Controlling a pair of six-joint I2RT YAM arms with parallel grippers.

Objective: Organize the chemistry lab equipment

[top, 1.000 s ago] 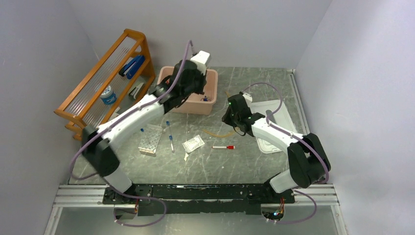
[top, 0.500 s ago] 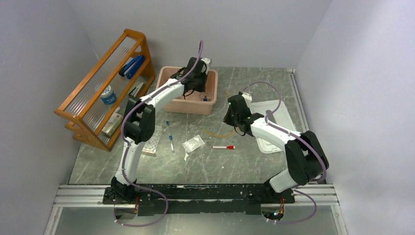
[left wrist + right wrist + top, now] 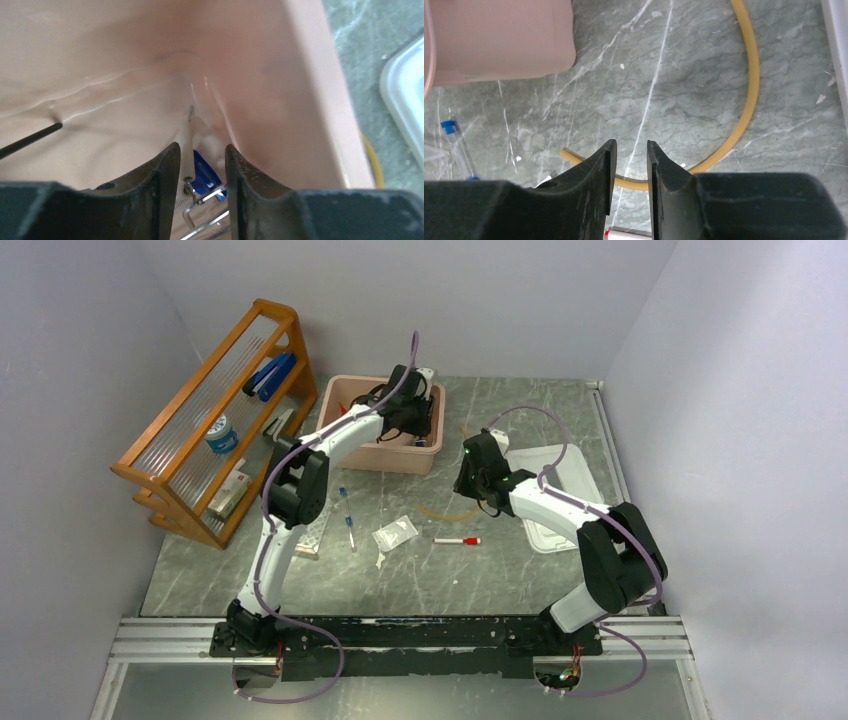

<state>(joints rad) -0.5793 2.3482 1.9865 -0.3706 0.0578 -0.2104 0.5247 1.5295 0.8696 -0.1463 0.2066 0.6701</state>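
Just under the right gripper (image 3: 630,146), jaws part-spread and empty, amber tubing (image 3: 751,90) runs left-right; this gripper is nearer.

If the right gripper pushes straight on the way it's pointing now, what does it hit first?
Most likely the yellow tubing, which crosses just beyond the gap of the right gripper; then the table. Depth is unclear.

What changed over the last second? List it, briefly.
The left arm swung down from high above the pink bin, and the left pincer went lower into it. Its jaws now stand apart, with the blue-based thin cylinder between them. The right pincer barely shifted and is open above the amber tubing. The things on the table stayed put.
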